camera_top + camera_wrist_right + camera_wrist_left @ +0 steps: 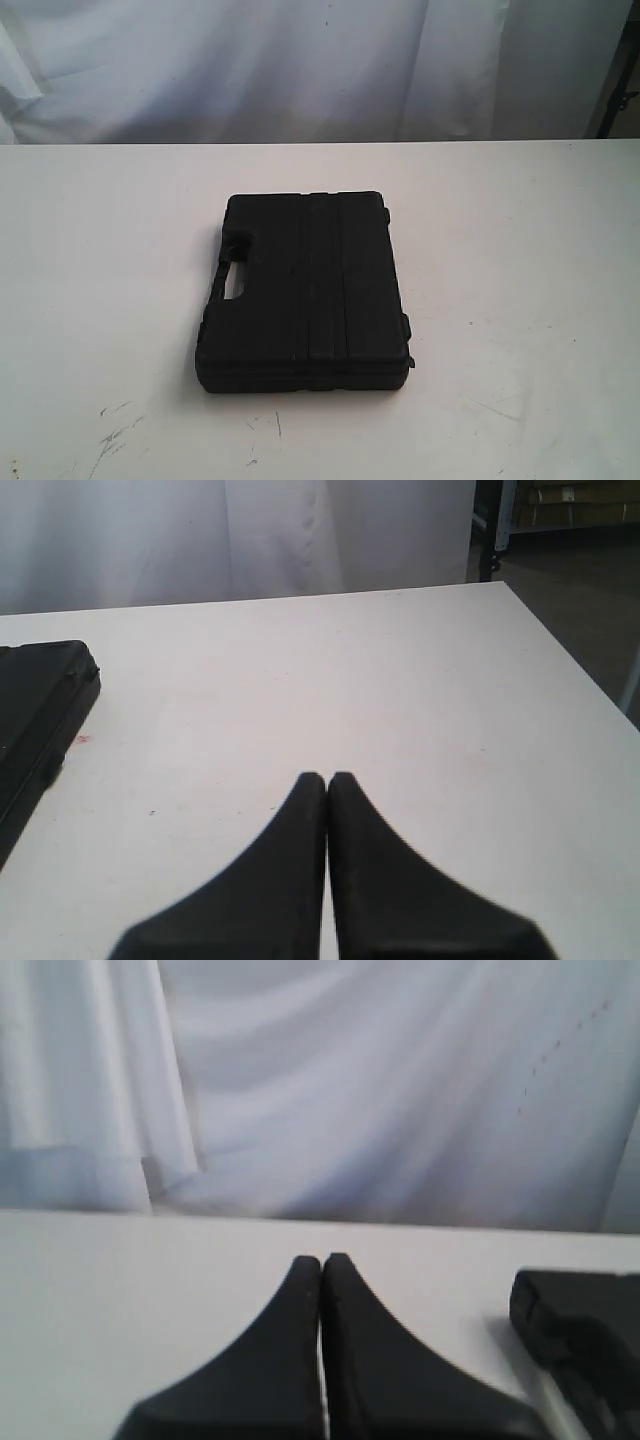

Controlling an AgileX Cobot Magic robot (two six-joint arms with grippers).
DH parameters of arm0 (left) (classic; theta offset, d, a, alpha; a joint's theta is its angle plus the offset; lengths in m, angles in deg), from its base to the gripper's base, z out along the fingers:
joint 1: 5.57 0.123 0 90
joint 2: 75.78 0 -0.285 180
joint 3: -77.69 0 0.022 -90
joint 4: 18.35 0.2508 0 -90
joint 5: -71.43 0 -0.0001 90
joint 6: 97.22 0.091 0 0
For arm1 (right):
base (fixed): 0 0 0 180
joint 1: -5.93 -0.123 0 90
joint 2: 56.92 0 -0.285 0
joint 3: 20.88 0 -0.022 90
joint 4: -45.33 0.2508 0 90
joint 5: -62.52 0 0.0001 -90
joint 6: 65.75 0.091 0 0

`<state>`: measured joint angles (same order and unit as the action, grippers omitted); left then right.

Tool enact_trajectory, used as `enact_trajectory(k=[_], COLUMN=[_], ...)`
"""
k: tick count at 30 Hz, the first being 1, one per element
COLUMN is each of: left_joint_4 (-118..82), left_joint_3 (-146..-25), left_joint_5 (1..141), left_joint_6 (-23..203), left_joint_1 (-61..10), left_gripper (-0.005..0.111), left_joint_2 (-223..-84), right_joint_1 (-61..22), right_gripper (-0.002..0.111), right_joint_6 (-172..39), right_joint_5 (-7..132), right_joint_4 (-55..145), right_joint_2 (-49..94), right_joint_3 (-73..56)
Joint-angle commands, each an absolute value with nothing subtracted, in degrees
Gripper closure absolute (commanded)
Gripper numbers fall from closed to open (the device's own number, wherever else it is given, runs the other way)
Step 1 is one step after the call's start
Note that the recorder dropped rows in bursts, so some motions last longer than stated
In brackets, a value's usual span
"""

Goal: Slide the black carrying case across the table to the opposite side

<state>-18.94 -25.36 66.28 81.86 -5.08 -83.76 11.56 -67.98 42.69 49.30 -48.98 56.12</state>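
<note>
Case (305, 290) lies flat near the middle of the table (520, 250), and we see its handle slot (238, 283) on the left side in the exterior view, with ribs running along the lid. Left gripper (322, 1260): fingertips pressed together, nothing between them, over bare table, with a corner of the case off to one side and not touching. Right gripper (327, 778): likewise fully closed and empty, case edge well apart. We note scuff marks (115, 435) on the near part of the table and a white curtain (300, 60) behind.
</note>
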Motion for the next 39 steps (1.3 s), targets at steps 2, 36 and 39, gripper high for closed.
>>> enact_trajectory(k=[2, 36, 39], left_joint_4=[-19.57, -24.55, -27.39], left_joint_3=[-25.09, -73.32, -76.43], left_joint_5=[75.07, 36.16, 31.34], left_joint_6=[81.46, 80.24, 80.24], left_joint_1=[-4.93, -4.93, -4.93], left_gripper=[0.107, 0.107, 0.107], left_joint_2=[-83.56, -132.29, -139.3], right_joint_1=[11.86, 11.86, 11.86], right_gripper=[0.108, 0.108, 0.108], right_joint_6=[-68.5, -68.5, -68.5], right_joint_5=[42.71, 42.71, 42.71], right_joint_4=[49.21, 49.21, 49.21], right_joint_2=[-49.13, -49.13, -49.13], right_joint_3=[56.34, 56.34, 56.34])
